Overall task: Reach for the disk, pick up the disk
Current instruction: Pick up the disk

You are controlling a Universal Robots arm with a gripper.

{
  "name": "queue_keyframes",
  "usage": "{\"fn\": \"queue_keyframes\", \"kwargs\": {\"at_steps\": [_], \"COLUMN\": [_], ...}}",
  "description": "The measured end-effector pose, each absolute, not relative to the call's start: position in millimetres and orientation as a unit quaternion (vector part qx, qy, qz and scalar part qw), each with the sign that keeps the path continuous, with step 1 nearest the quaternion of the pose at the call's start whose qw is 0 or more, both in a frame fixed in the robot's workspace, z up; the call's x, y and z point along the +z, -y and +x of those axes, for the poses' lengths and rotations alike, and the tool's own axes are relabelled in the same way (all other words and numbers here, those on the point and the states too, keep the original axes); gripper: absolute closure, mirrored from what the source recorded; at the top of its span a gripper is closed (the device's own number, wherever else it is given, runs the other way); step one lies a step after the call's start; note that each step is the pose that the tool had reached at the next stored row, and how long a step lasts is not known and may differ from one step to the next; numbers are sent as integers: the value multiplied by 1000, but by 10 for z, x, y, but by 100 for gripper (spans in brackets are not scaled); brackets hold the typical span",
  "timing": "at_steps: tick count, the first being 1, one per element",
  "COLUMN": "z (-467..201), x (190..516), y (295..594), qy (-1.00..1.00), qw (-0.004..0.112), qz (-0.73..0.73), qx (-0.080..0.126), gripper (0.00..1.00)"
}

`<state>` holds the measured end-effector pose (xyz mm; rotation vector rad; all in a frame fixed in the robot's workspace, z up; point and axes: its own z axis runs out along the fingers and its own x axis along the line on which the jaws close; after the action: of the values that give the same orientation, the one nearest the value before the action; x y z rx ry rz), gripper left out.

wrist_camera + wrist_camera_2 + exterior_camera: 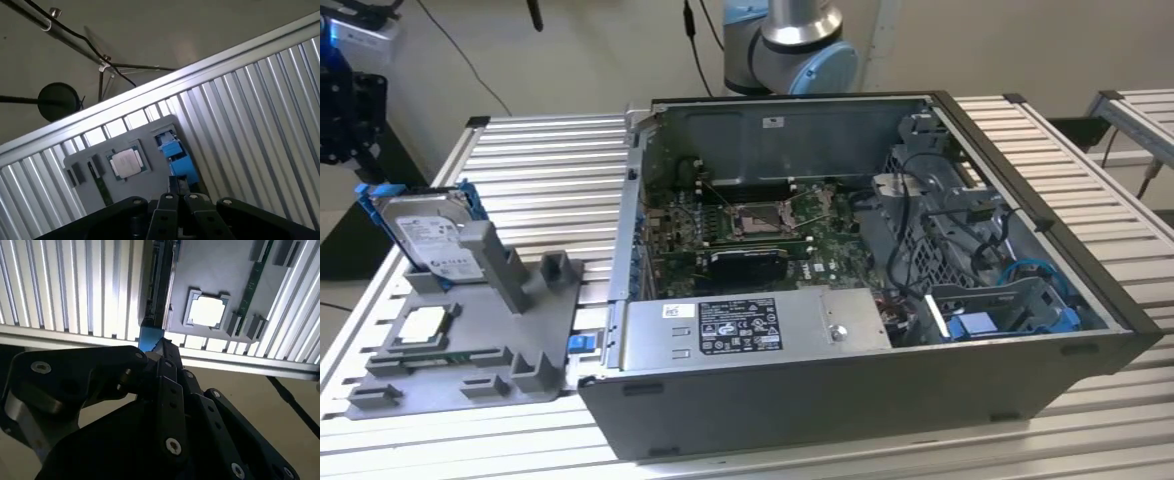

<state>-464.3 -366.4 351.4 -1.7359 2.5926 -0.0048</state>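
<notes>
So: pick not yet made. The disk stands on edge in its blue frame at one end of the grey holder. The holder sits on the slatted table at the exterior view's left, just beside the open computer case. The gripper's fingertips touch the disk's blue frame in that view. Black hardware at the exterior view's left edge, above the disk, is likely the end of the arm, but the frame cuts it off. In the second wrist view the gripper points at the holder from off the table's edge. The disk is seen edge-on straight ahead, with a corner of its blue frame at the tip; they touch. In the first wrist view the gripper is lined up with the blue frame of the disk, and the chip lies flat beside it in the holder. Judgement: reach and grasp made; only the lift left to do. The gripper is closed on the frame. It appears to hold the disk by its blue frame. The disk's label face is hidden from both wrist views.
</notes>
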Motion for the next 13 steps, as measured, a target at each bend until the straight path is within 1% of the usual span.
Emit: {"fn": "queue_keyframes", "kwargs": {"at_steps": [1,13], "z": [-4642,-4589], "x": [3510,3495], "y": [3664,3662], "qy": [-828,-804], "qw": [12,12], "qz": [-561,-595], "qx": [-2,-2], "gripper": [100,100]}}
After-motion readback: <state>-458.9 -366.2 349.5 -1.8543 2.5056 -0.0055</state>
